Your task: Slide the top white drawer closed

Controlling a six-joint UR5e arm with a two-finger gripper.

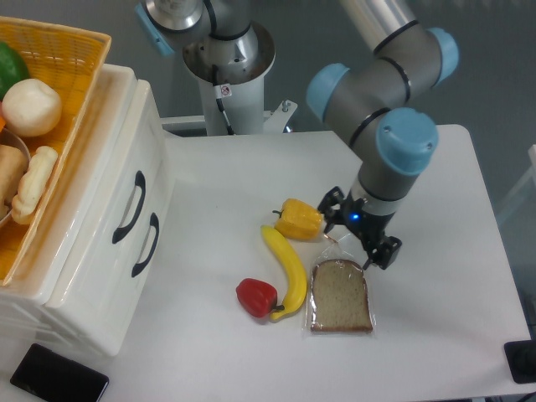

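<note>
Hovering low over the worktop (435,251), pincer (362,243) sits just beyond the bread slice (341,296), beside the yellow pepper (300,219); its fingers are spread apart. Top white drawer (126,180) at left, black handle (129,208) facing right, orange basket (71,100) above.

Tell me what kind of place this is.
Probably a robotics lab set up as a mock kitchen: a robot arm is mounted at a plain white table, with toy-looking food such as a banana and a small white drawer cabinet.
</note>
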